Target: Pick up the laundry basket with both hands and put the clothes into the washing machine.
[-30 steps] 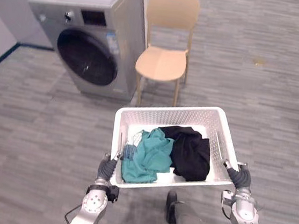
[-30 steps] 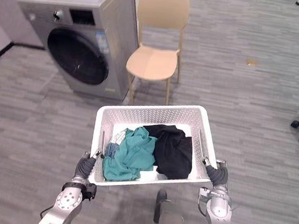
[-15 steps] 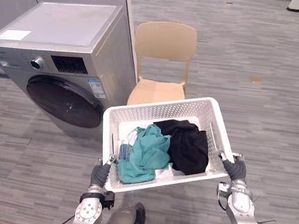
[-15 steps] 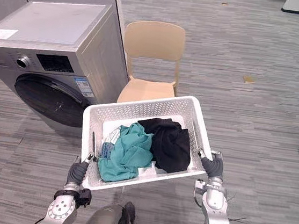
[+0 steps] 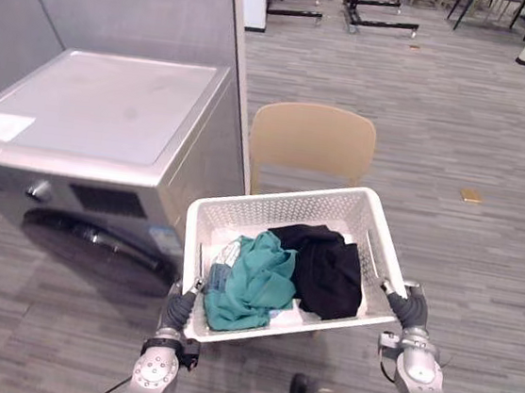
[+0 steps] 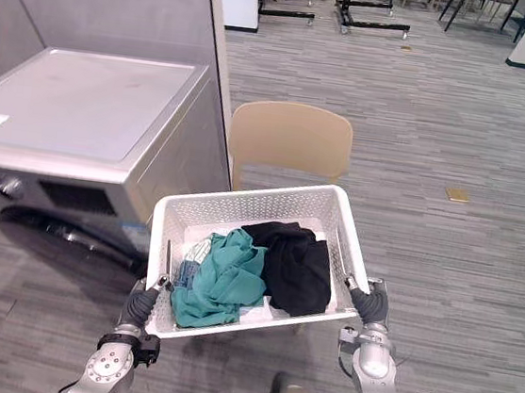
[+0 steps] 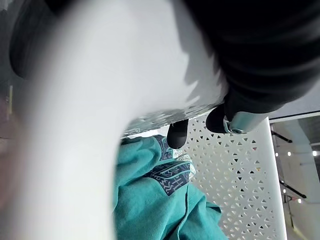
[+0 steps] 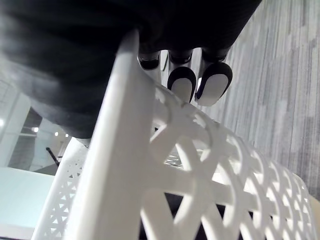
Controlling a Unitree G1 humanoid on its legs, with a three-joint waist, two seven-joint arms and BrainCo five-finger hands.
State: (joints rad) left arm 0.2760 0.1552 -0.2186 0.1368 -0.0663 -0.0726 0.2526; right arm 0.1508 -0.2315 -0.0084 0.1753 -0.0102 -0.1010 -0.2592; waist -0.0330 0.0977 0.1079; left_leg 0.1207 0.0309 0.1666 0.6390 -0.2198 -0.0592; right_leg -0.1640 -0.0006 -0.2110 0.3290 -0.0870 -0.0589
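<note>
Carry step. Holding basket (image 5: 290, 203) of clothes (image 5: 250, 285) aloft, left hand (image 5: 176, 312) and right hand (image 5: 404, 309) each curled over a side rim. Washing machine (image 5: 99, 130) just left, door (image 5: 96, 239) seemingly closed. Next, likely: set down, open door.

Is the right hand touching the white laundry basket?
Touching. The right wrist view shows the right hand curled over the rim of the white perforated laundry basket.

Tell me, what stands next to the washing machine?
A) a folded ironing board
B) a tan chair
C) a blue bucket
B: a tan chair stands beside the washing machine, just behind the basket of clothes.
</note>
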